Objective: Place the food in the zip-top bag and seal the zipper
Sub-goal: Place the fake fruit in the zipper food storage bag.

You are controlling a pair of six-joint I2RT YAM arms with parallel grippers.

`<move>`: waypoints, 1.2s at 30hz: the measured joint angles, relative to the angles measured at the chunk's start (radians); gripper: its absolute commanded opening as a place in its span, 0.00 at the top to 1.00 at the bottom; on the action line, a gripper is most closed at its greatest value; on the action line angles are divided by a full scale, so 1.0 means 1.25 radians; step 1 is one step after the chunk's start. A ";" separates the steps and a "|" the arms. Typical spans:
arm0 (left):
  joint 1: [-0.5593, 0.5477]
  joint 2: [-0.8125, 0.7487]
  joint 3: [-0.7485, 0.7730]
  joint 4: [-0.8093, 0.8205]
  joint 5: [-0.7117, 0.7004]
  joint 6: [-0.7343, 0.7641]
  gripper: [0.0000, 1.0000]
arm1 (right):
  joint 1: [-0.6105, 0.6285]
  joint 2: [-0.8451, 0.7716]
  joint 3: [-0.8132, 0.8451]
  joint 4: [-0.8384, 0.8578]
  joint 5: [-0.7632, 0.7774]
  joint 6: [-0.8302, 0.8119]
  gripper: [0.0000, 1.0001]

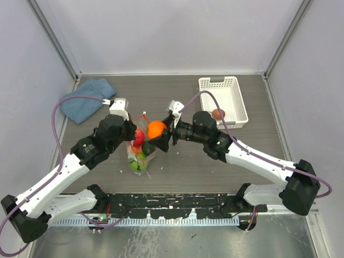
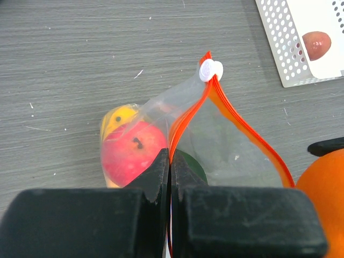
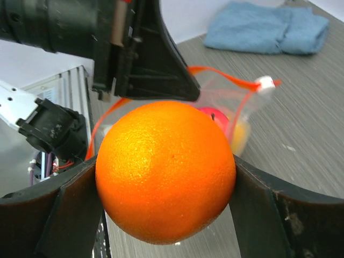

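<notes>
The clear zip-top bag [image 1: 141, 155] lies mid-table with its mouth held open. My left gripper [image 2: 170, 161] is shut on the bag's rim at the red-orange zipper [image 2: 242, 122], whose white slider [image 2: 210, 70] sits at the far end. A red fruit [image 2: 131, 153], a yellow fruit [image 2: 119, 117] and a green fruit [image 2: 192, 164] are inside. My right gripper [image 3: 165, 177] is shut on the orange fruit [image 3: 165, 172] and holds it just above the bag's mouth [image 1: 156, 128]. A small brown fruit [image 1: 217, 114] lies in the white basket.
The white lattice basket [image 1: 236, 102] stands at the back right, and shows in the left wrist view [image 2: 279, 37]. A folded blue cloth [image 1: 86, 98] lies at the back left. Grey walls close in the table on three sides.
</notes>
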 measured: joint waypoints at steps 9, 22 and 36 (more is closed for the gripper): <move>0.000 -0.005 -0.009 0.013 0.008 0.003 1.00 | 0.017 0.101 0.077 0.031 -0.067 -0.049 0.43; 0.000 0.001 -0.012 0.038 0.051 0.008 1.00 | 0.026 0.208 0.089 -0.016 -0.065 -0.103 0.36; 0.000 -0.009 -0.036 0.062 0.049 0.008 1.00 | 0.062 0.262 0.130 -0.074 -0.063 -0.062 0.12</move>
